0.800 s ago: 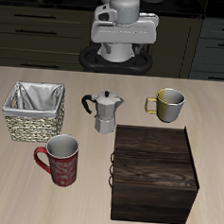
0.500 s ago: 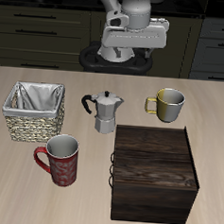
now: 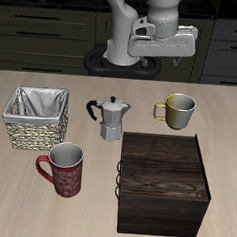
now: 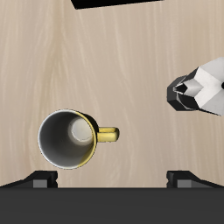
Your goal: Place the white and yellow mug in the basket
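Note:
The white and yellow mug (image 3: pixel 177 110) stands upright on the table, beside the moka pot and behind the dark wooden box. In the wrist view the mug (image 4: pixel 68 138) shows from above, with its yellow handle pointing toward the moka pot. The wicker basket (image 3: pixel 35 118) with its pale cloth lining stands on the far side of the moka pot from the mug. My gripper (image 3: pixel 165 56) hangs high above the table's back, behind and above the mug. In the wrist view the gripper (image 4: pixel 112 179) has its fingertips (image 4: pixel 39 179) wide apart and holds nothing.
A grey moka pot (image 3: pixel 111 118) stands between basket and mug; it also shows in the wrist view (image 4: pixel 199 87). A red patterned mug (image 3: pixel 64 170) stands in front of the basket. A dark wooden box (image 3: pixel 164 182) fills the front of the table, in front of the mug.
My gripper has swung sideways from above the middle of the table's back to above the white and yellow mug's side. Nothing on the table has moved.

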### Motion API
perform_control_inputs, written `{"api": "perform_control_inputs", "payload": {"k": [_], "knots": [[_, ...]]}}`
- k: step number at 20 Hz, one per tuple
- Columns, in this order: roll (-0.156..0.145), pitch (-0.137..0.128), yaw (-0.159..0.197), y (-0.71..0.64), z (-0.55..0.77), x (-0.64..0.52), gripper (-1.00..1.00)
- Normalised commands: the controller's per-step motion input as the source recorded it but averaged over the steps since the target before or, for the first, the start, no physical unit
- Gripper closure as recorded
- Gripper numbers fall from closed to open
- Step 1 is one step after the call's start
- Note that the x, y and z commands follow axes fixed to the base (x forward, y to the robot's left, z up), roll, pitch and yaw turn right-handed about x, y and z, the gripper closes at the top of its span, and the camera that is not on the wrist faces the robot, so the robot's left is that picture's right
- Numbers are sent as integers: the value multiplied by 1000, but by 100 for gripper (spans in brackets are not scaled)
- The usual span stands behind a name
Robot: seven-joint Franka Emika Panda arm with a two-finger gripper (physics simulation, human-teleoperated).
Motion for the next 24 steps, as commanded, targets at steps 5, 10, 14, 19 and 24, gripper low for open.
{"api": "perform_control_inputs", "payload": {"k": [5,10,14,19,24], "knots": [[-6,-21,-29,64,-159,-142,-100],[18,-7,-25,51,-246,-43,-100],[-22,-16,-24,-5,-186,70,-100],[-5,24,-29,96,-324,19,-100],[2,24,-43,124,-348,-96,-100]]}}
